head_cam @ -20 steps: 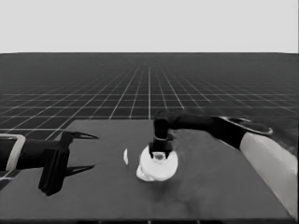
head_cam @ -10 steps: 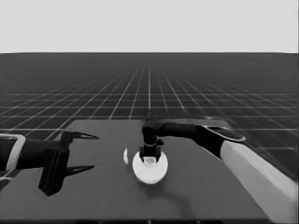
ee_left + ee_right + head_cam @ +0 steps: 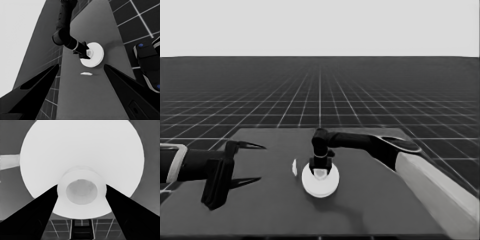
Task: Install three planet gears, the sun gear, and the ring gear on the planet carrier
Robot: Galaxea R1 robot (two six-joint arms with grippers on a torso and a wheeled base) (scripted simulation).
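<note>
One gripper (image 3: pixel 321 169) masking disc's (image 3: pixel 320 182) hub.

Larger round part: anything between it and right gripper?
Nothing visible: the right gripper grips the larger round part by its centre hub. The thin white piece lies apart beside it. Left gripper idle, far left.
</note>
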